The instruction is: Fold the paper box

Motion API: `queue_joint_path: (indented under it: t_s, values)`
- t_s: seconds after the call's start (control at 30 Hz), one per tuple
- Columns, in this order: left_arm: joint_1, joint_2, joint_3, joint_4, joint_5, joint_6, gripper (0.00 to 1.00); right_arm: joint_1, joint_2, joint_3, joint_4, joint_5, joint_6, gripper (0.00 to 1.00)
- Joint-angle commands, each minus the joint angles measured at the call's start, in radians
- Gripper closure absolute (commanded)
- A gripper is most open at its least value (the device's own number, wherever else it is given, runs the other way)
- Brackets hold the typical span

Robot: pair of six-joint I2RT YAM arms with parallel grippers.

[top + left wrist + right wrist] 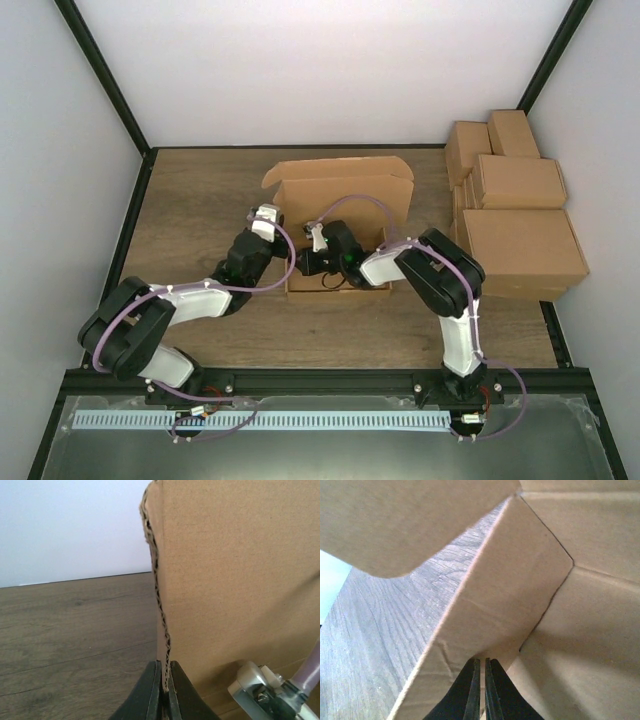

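Observation:
The paper box (345, 195) is a brown cardboard mailer, partly formed, in the middle of the table with its rear lid panel standing upright. My left gripper (277, 226) is at the box's left side. In the left wrist view it (164, 682) is shut on the corrugated edge of an upright cardboard wall (240, 580). My right gripper (300, 264) reaches in from the right to the box's front left corner. In the right wrist view it (480, 670) is slightly open at the inner face of a folded cardboard wall (510, 590), with a rounded flap (405, 525) above.
Several finished brown cartons (515, 220) are stacked against the right wall, close to the right arm's elbow. The wooden tabletop (190, 210) is bounded by black frame rails and white walls. A purple cable loops over the box between the arms.

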Motion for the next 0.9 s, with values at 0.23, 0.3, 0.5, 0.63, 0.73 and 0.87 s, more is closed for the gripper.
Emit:
queue_joint_path:
  t_s: [0.23,0.3,0.5,0.63,0.73,0.87]
  values:
    - [-0.023,0.004,0.022,-0.061,0.044,0.007,0.96,0.004,-0.178,-0.055,-0.1,0.121,-0.087,0.93]
    - [-0.023,0.006,0.026,-0.067,0.041,0.009,0.96,0.0,-0.224,-0.078,-0.125,0.151,-0.107,0.91]
    - [-0.026,-0.002,0.046,-0.108,0.003,0.017,0.96,-0.074,-0.424,-0.168,-0.231,0.25,-0.18,0.88]
    - [-0.025,-0.012,0.062,-0.142,0.004,0.02,0.96,-0.246,-0.617,-0.246,-0.249,0.159,-0.193,0.79]
    - [-0.025,-0.012,0.089,-0.178,0.001,0.013,0.96,-0.385,-0.749,-0.307,-0.221,0.119,-0.192,0.52]
    - [-0.024,-0.014,0.104,-0.198,-0.007,0.01,0.96,-0.576,-0.823,-0.329,-0.176,0.005,-0.173,0.11]
